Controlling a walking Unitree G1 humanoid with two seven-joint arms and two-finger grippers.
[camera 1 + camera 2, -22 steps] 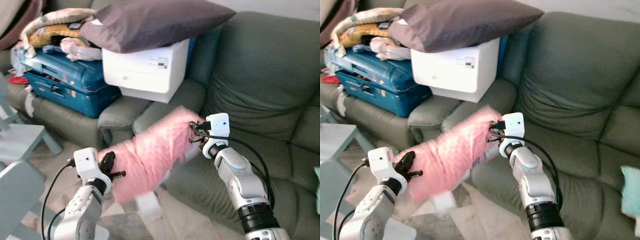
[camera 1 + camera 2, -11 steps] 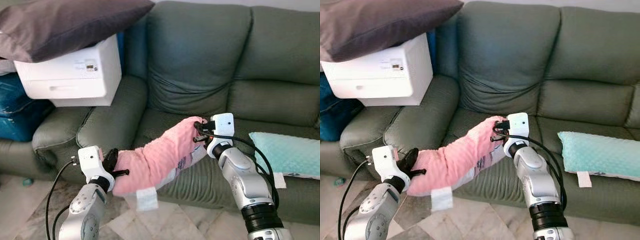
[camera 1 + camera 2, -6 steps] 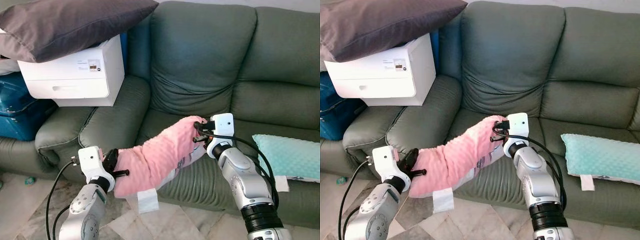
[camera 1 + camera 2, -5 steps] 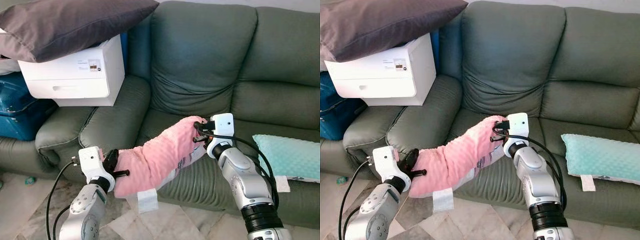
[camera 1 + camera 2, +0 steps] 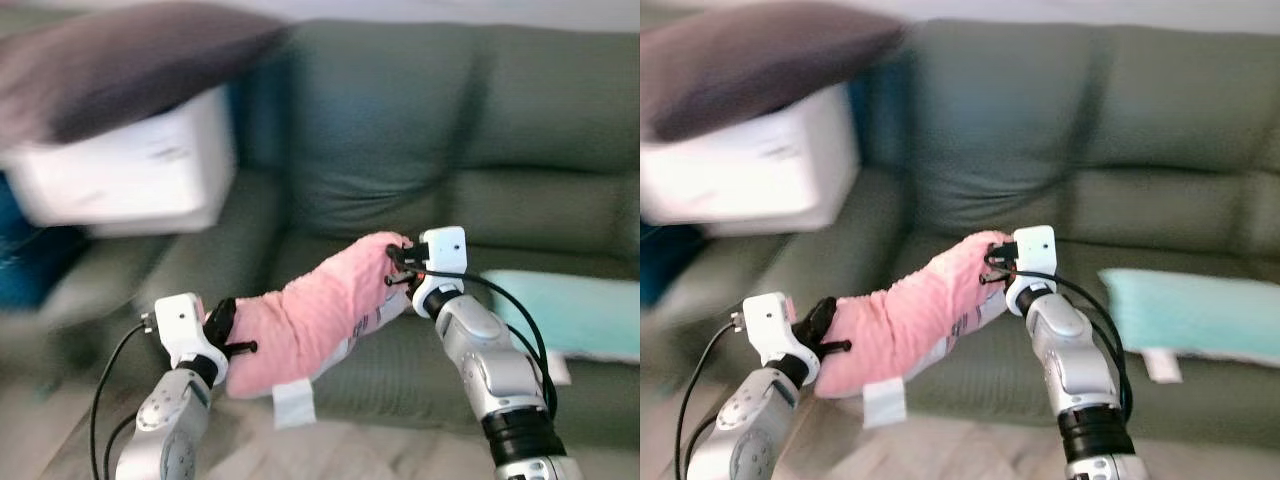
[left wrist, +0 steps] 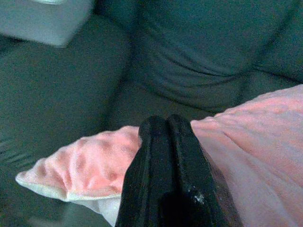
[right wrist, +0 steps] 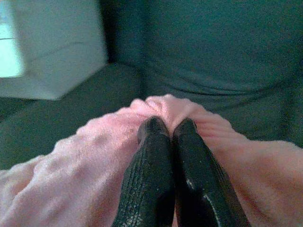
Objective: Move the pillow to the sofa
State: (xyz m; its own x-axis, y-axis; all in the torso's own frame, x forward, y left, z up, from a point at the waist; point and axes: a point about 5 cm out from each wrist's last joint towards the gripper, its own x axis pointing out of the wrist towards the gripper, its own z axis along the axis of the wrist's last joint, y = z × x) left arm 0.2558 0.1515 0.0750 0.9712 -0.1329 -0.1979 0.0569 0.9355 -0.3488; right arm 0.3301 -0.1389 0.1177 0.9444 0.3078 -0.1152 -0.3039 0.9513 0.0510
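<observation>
A long pink pillow hangs stretched between my two grippers, in front of the green sofa. My left gripper is shut on its lower left end; its black fingers pinch the pink fabric. At the upper right end my right gripper is shut on the pillow, its fingers pressed together over the fabric. A white tag dangles under the pillow. The pillow sags just above the front of the sofa seat.
A teal pillow lies on the sofa seat to the right. A white box with a dark grey pillow on top sits past the sofa's left armrest. The background is motion-blurred.
The whole picture has blurred and shifted slightly, so the camera is moving. Both grippers keep their hold on the pink pillow in much the same pose.
</observation>
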